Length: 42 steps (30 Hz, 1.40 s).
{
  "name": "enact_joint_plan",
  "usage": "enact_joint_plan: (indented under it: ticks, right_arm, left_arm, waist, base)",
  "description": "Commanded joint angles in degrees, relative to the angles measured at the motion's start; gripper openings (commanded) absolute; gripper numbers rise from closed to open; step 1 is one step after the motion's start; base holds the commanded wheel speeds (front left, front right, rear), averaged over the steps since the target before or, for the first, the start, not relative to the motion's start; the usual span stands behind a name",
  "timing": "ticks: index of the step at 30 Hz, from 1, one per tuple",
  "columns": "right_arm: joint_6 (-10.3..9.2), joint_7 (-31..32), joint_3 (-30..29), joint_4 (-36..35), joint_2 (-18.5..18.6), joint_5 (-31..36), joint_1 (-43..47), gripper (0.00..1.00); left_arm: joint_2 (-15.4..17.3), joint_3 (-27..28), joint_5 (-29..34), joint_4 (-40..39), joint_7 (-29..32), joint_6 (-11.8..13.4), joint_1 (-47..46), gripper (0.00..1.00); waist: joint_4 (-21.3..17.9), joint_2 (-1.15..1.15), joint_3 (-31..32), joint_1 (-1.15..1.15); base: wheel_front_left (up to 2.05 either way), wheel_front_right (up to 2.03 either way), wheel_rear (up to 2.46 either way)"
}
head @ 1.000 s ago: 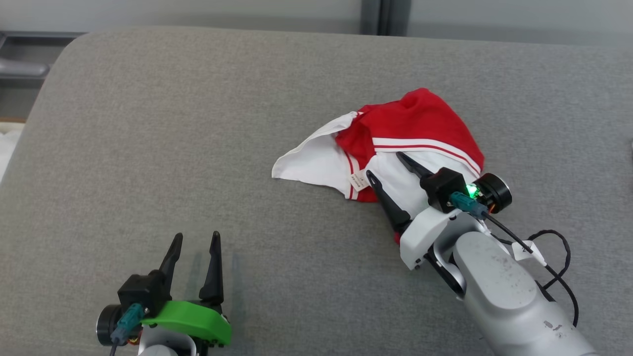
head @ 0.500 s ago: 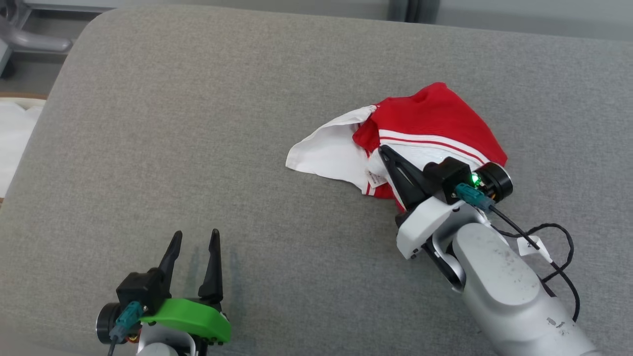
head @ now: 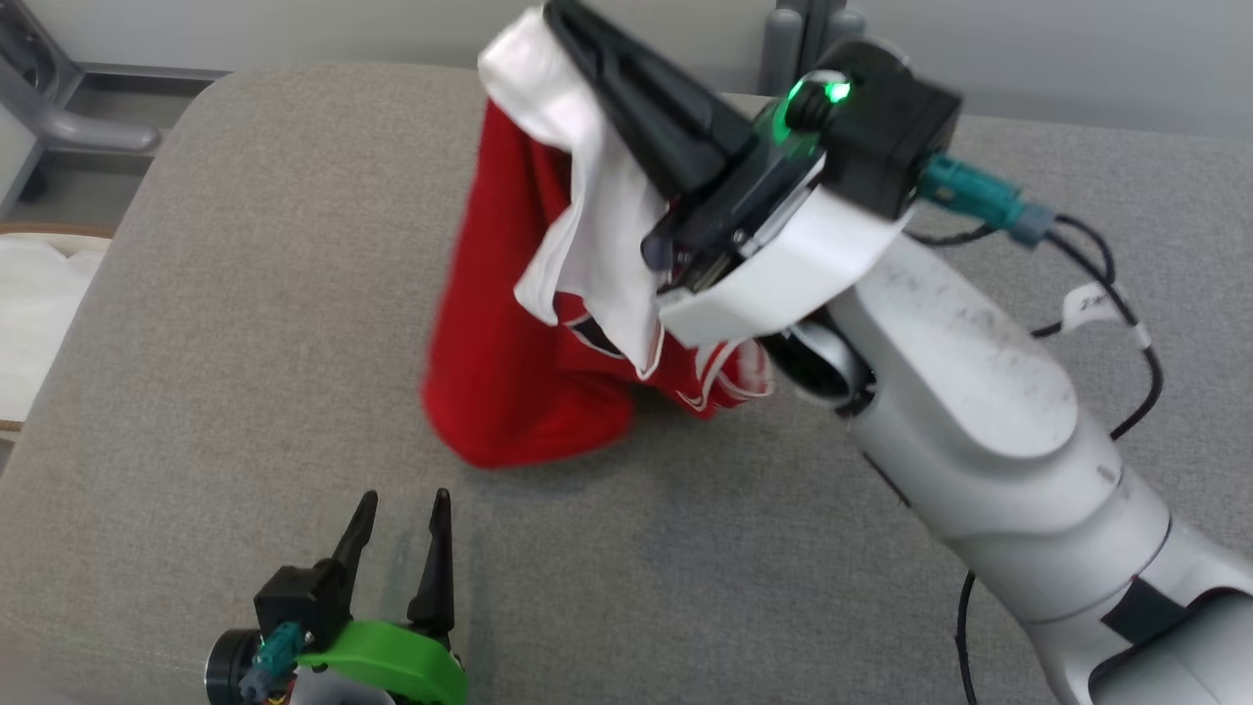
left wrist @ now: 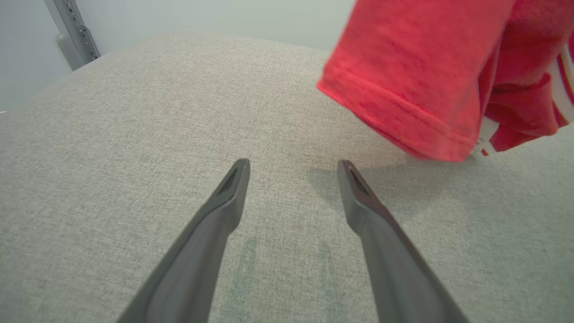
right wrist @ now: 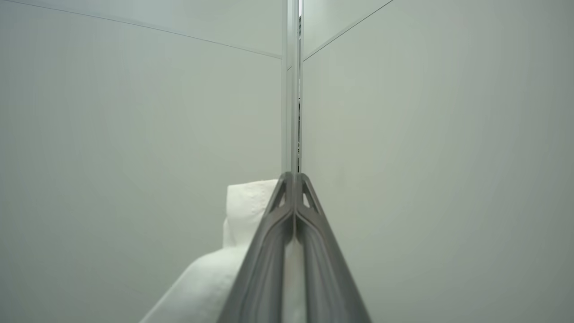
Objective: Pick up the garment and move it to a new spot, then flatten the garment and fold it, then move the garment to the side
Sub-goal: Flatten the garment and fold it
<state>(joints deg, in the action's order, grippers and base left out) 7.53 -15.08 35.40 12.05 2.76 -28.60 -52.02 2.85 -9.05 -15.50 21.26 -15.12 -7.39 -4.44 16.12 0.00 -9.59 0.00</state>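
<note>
The red and white garment (head: 509, 323) hangs from my right gripper (head: 563, 18), which is shut on its white cloth, raised high at the top of the head view. Its red lower part (left wrist: 417, 80) droops to the grey cushion (head: 245, 294), its hem just above the surface in the left wrist view. In the right wrist view the closed fingers (right wrist: 293, 179) pinch white cloth (right wrist: 242, 211) against a pale wall. My left gripper (head: 401, 509) stands open low at the front, fingers apart (left wrist: 291, 168) over bare cushion, a little short of the hanging hem.
The grey cushion's rounded far-left corner (head: 196, 98) meets a grey metal frame (head: 59, 117). A white surface (head: 39, 313) lies past the left edge. A black cable (head: 1126, 294) loops behind my right forearm. A pale wall stands behind.
My right gripper closed on the garment and lifted it up and to the left off the cushion; it now hangs. The head camera shifted. The left gripper stayed put and open.
</note>
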Motion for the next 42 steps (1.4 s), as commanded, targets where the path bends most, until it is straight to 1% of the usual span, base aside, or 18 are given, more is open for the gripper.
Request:
enact_joint_plan:
  ticks: [1, 4, 6, 8, 10, 12, 13, 14, 15, 17, 20, 24, 27, 31, 37, 40, 41, 42]
  right_arm:
    - [-0.09, -0.1, -1.7, -0.3, 0.3, -0.8, -2.4, 0.0]
    - [-0.09, -0.1, -6.4, 1.2, 0.3, -0.7, -6.8, 0.0]
    - [-0.08, -0.1, -10.0, 3.4, 0.3, 1.4, -8.8, 0.0]
    - [-0.09, -0.1, -13.4, 7.2, 0.3, 4.1, -9.0, 0.0]
    - [-0.09, -0.1, -17.4, 11.8, 0.4, 6.7, -7.3, 0.0]
    - [-0.09, 0.0, -21.2, 17.8, 1.1, 10.9, -5.0, 0.0]
    - [-0.09, -0.1, -23.5, 21.1, 2.1, 13.1, -3.8, 0.18]
    - [-0.09, -0.1, -25.5, 24.8, 3.6, 15.8, -2.1, 0.86]
    - [-0.09, -0.1, -27.3, 27.4, 4.7, 17.5, -1.0, 1.0]
    - [-0.08, -0.1, -32.2, 31.7, 6.8, 21.5, 1.1, 1.0]
    - [-0.04, -0.1, -39.0, 34.4, 7.4, 26.1, 5.3, 1.0]
    - [-0.08, -0.1, -43.5, 32.3, 6.1, 29.4, 10.1, 1.0]
    - [-0.08, -0.1, -44.0, 30.0, 3.9, 30.1, 13.8, 1.0]
    - [-0.08, -0.1, -38.8, 26.6, 1.8, 30.2, 18.2, 1.0]
    - [-0.08, -0.1, -24.3, 23.6, 0.5, 27.4, 21.5, 1.0]
    - [-0.08, -0.1, -16.4, 24.4, 0.4, 24.6, 21.4, 1.0]
    - [-0.08, -0.1, -14.5, 25.0, 0.4, 23.5, 21.2, 1.0]
    - [-0.08, -0.1, -11.9, 25.9, 0.4, 21.4, 20.8, 1.0]
  left_arm:
    - [0.1, 0.3, 0.7, 0.4, 0.0, -0.2, 1.1, 1.0]
    - [0.1, 0.5, 0.8, 0.8, 0.0, -0.2, 1.3, 1.0]
    - [0.1, 0.8, 0.8, 0.9, 0.0, -0.2, 1.7, 1.0]
    - [0.1, 1.3, 0.6, 0.9, 0.0, -0.2, 2.2, 1.0]
    - [0.1, 1.7, 0.3, 0.8, 0.0, -0.2, 2.3, 1.0]
    - [0.1, 1.6, 0.2, 0.7, 0.0, -0.2, 2.1, 1.0]
    - [0.1, 1.5, 0.1, 0.7, 0.0, -0.2, 1.8, 1.0]
    - [0.1, 1.4, 0.1, 0.6, 0.0, -0.2, 1.2, 1.0]
    - [0.1, 1.2, 0.2, 0.5, 0.0, -0.2, 0.8, 1.0]
    - [0.1, 0.9, 0.4, 0.4, 0.0, -0.2, -0.1, 1.0]
    - [0.1, 0.9, 0.8, 0.2, 0.0, -0.2, -0.9, 1.0]
    - [0.1, 1.2, 1.1, 0.2, 0.0, -0.2, -1.4, 1.0]
    - [0.1, 1.3, 1.2, 0.1, 0.0, -0.2, -1.3, 1.0]
    - [0.1, 1.0, 1.3, -0.1, 0.0, -0.2, -1.4, 1.0]
    - [0.1, 0.0, 0.7, -0.5, 0.0, -0.2, -2.5, 1.0]
    - [0.1, -0.4, 0.4, -0.6, 0.0, -0.2, -2.7, 1.0]
    - [0.1, -0.5, 0.3, -0.7, 0.0, -0.2, -2.8, 1.0]
    - [0.1, -0.7, 0.3, -0.6, 0.0, -0.2, -2.9, 1.0]
  waist:
    - [0.4, 0.0, 0.4, 0.0]
    - [0.4, 0.0, 0.3, 0.0]
    - [0.1, 0.0, 0.4, 0.0]
    - [-0.3, 0.0, 0.4, 0.0]
    - [-1.0, 0.0, 0.1, 0.0]
    - [-1.8, 0.0, -0.4, 0.0]
    - [-2.1, 0.0, -0.7, 0.0]
    - [-2.4, 0.0, -1.0, 0.0]
    - [-2.5, 0.0, -1.3, 0.0]
    - [-2.9, 0.0, -2.1, 0.0]
    - [-3.7, 0.0, -3.1, 0.0]
    - [-4.8, 0.0, -3.5, 0.0]
    - [-5.3, 0.0, -3.3, 0.0]
    - [-5.7, 0.0, -3.2, 0.0]
    - [-4.5, 0.0, -3.9, 0.0]
    - [-3.3, 0.0, -4.4, 0.0]
    - [-3.0, 0.0, -4.5, 0.0]
    - [-2.5, 0.0, -4.6, 0.0]
  base:
    - [0.0, 0.0, 0.0]
    - [0.0, 0.0, 0.0]
    - [0.0, 0.0, 0.0]
    - [0.0, 0.0, 0.0]
    - [0.0, 0.0, 0.0]
    - [0.0, 0.0, 0.0]
    - [0.0, 0.0, 0.0]
    - [0.0, 0.0, 0.0]
    - [0.0, 0.0, 0.0]
    - [0.0, 0.0, 0.0]
    - [0.0, 0.0, 0.0]
    - [0.0, 0.0, 0.0]
    - [0.0, 0.0, 0.0]
    - [0.0, 0.0, 0.0]
    - [0.0, 0.0, 0.0]
    - [0.0, 0.0, 0.0]
    - [0.0, 0.0, 0.0]
    - [0.0, 0.0, 0.0]
